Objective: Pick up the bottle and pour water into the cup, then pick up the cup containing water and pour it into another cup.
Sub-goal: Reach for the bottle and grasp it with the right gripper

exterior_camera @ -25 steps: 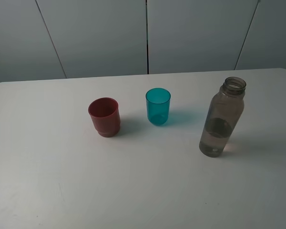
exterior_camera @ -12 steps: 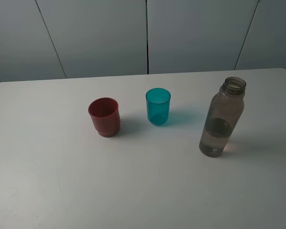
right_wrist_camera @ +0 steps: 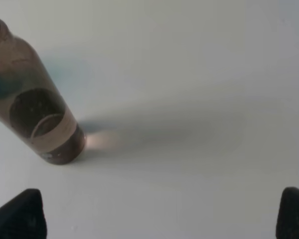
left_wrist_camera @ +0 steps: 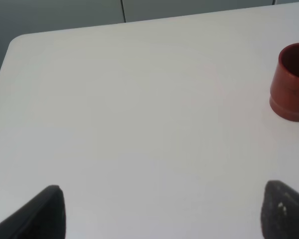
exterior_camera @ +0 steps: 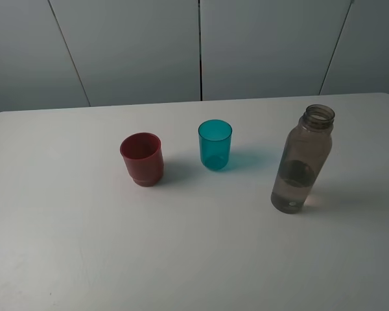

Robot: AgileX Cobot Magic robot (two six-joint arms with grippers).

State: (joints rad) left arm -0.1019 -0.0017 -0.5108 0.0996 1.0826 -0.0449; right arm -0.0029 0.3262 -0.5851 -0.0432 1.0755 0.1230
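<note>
Three things stand upright in a loose row across the far half of the white desk [exterior_camera: 181, 253], each apart from the others. The red cup [exterior_camera: 142, 159] is leftmost and the teal cup [exterior_camera: 214, 144] is in the middle, slightly farther back. The uncapped bottle [exterior_camera: 302, 161] is rightmost, nearer the desk's rounded far right corner, with liquid in its lower part. The gap between teal cup and bottle is wider than the one between the cups. Bare desk runs wide in front of the row, and a strip of it lies behind, up to the far edge below the grey wall panels [exterior_camera: 136, 52].

The left gripper [left_wrist_camera: 165, 214] is spread wide and holds nothing; the red cup is ahead of it, off to one side. The right gripper [right_wrist_camera: 157, 215] is likewise wide apart and empty, with the bottle ahead, off toward one finger.
</note>
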